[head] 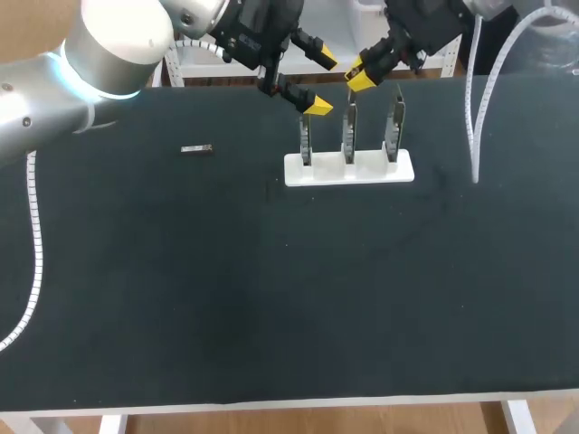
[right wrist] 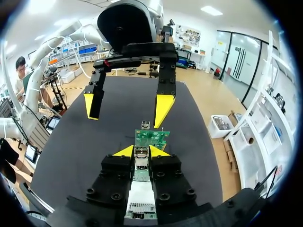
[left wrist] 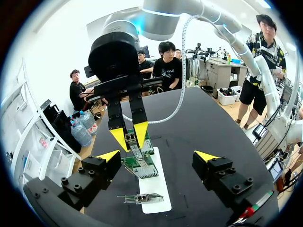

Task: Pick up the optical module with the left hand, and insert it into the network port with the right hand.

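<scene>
At the top centre of the head view, my right gripper [head: 364, 80] hangs over the middle one of 3 upright boards [head: 350, 136]. Its fingers are pinched close on a small metal piece, which I take to be the optical module [right wrist: 141, 152]. Both yellow tips touch it, 1 on each side. In the left wrist view the module sits just above the ribbed metal network port [left wrist: 138, 156] on that middle board. I can't tell whether it is touching the port.

My left gripper [head: 321, 84] is just left of the right one, also at top centre, with its fingers spread wide and nothing between them. Its lower tip is right over the leftmost board.

The 3 boards stand in a row in a white base [head: 403, 170], centre-right in the upper half of the frame, on the black table [head: 271, 298].

1 small grey piece [head: 196, 149] lies flat on the table at upper left, well apart from the base and both grippers. It's too small to identify.
</scene>
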### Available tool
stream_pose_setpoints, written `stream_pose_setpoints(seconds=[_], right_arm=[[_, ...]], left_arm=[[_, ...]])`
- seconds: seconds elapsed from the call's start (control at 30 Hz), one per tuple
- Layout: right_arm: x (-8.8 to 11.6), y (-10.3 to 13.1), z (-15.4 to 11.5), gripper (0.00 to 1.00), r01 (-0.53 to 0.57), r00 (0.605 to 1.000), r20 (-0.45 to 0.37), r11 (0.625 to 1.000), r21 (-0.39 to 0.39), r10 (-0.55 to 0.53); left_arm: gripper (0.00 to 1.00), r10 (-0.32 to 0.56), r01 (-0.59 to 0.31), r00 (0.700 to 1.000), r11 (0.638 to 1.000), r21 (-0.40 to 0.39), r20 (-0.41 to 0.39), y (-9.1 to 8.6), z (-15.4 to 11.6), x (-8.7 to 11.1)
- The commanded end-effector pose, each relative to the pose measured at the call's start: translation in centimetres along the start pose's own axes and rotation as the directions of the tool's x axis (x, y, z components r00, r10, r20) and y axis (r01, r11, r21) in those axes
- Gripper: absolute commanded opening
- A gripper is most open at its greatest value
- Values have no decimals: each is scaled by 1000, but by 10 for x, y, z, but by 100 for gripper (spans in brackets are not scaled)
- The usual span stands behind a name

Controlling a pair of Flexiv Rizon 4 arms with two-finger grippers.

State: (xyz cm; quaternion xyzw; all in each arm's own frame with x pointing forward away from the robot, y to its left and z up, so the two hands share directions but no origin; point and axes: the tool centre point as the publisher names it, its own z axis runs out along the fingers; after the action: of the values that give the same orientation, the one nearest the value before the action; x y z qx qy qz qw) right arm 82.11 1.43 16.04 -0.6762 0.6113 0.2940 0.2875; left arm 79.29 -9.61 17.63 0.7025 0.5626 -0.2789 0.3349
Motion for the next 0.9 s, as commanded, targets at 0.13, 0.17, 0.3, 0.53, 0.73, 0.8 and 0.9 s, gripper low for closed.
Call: stream_pose_setpoints(seconds=[0.13, 0.17, 0.3, 0.53, 0.73, 0.8, 0.9], right_arm=[[1, -2, 0, 0, -5, 1000, -3, 1000, -4, 5], [1, -2, 0, 0, -6, 1000, -3, 1000, -3, 6], [0, -1, -2, 0, -1, 1000, 2, 1000, 4, 1], [-1, 0, -4, 0, 0, 1000, -1, 1000, 8, 0], [1, -1, -1, 0, -4, 1000, -1, 1000, 2, 4], [1, -1, -1, 0, -6, 1000, -2, 1000, 1, 6], [1, -2, 0, 0, -6, 1000, -1, 1000, 0, 6]], left_arm=[[100, 1, -1, 1000, 1000, 0, -3, 0, 0, 0], [100, 1, -1, 1000, 1000, 0, -3, 0, 0, 0], [100, 1, -1, 1000, 1000, 0, -3, 0, 0, 0], [100, 1, -1, 1000, 1000, 0, -3, 0, 0, 0], [100, 1, -1, 1000, 1000, 0, -3, 0, 0, 0], [100, 1, -1, 1000, 1000, 0, -3, 0, 0, 0], [100, 1, -1, 1000, 1000, 0, -3, 0, 0, 0]])
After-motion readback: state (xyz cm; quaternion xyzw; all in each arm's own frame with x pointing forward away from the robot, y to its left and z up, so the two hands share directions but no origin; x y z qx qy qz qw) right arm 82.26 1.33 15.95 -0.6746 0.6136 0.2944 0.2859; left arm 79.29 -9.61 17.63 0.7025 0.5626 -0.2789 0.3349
